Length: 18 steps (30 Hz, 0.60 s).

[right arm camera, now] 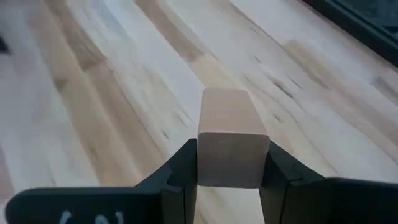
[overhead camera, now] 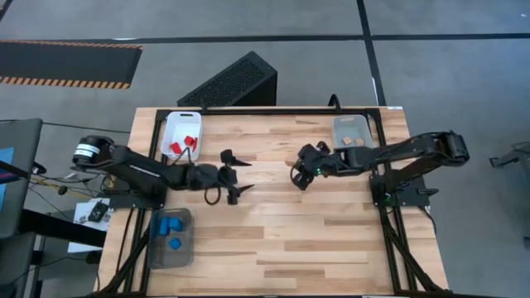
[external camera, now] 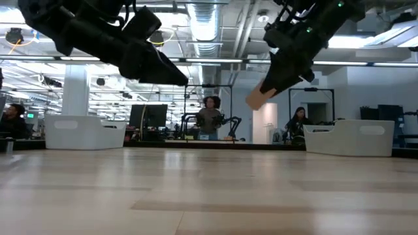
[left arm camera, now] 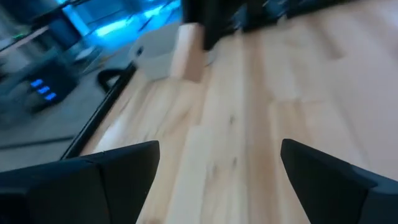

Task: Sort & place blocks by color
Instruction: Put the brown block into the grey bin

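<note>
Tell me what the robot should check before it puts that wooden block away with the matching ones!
1. Right gripper pinching the wooden block on both sides: ok.
2. Block lifted off the table: ok.
3. Clear tray already holds wood-coloured pieces, so colours match: ok.
4. Left gripper open, holding nothing: ok.
5. Free spot inside the clear tray: ok.

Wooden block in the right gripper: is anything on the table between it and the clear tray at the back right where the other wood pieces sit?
Nothing visible does. The right gripper holds the wooden block above bare tabletop, and the stretch toward the clear tray shows only the right arm itself. The left gripper, open, is on the other side, away from that path.
</note>
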Available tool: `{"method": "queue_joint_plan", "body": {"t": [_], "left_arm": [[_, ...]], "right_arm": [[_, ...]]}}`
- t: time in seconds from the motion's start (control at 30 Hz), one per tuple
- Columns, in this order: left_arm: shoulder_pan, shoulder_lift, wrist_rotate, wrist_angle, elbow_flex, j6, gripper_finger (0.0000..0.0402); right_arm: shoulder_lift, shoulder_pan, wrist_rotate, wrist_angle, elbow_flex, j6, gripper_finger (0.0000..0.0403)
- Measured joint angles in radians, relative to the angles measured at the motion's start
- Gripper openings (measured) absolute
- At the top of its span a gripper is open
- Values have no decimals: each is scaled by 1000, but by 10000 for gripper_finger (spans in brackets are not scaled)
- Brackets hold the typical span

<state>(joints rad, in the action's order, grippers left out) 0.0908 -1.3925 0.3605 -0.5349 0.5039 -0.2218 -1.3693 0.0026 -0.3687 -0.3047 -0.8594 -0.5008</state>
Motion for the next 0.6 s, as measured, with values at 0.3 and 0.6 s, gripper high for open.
{"method": "queue_joint_plan", "body": {"t": [0.3, 0.6], "left_arm": [[-156, 26, -380, -102, -14, -45, 327], [-259, 26, -461, -186, -14, -35, 327]], "right_arm": [[150, -89, -1, -329, 0, -19, 122], [286, -362, -47, -667, -1, -22, 122]]}}
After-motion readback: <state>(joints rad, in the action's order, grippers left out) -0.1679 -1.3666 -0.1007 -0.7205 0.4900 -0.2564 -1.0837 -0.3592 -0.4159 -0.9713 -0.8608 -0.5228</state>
